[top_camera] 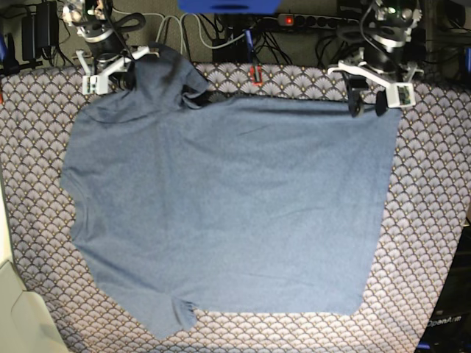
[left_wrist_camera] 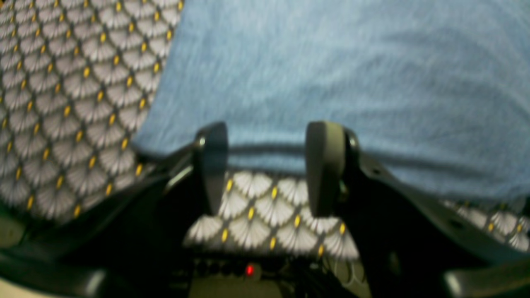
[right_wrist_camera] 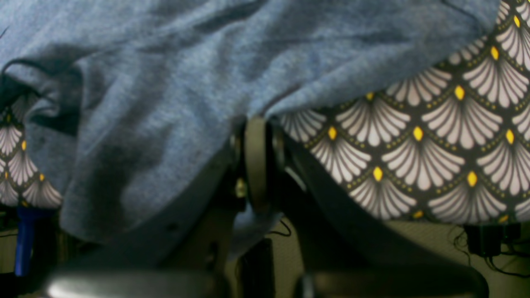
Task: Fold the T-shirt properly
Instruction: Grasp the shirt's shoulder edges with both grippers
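Observation:
The slate-blue T-shirt (top_camera: 221,206) lies spread flat, plain side up, over most of the patterned table cover (top_camera: 427,220). At the far left corner, my right gripper (top_camera: 110,73) is shut on a bunched piece of the T-shirt (right_wrist_camera: 145,103). Its jaws (right_wrist_camera: 256,161) are pressed together, and cloth drapes over and below them. At the far right corner, my left gripper (top_camera: 366,107) stands open. Its fingers (left_wrist_camera: 325,165) straddle the shirt's hemmed edge (left_wrist_camera: 331,74) without pinching it.
Behind the table's far edge run a power strip with cables (top_camera: 294,18) and both arm bases. A small red-orange object (top_camera: 255,73) sits at the far edge near the middle. A pale surface (top_camera: 15,309) borders the table at the near left.

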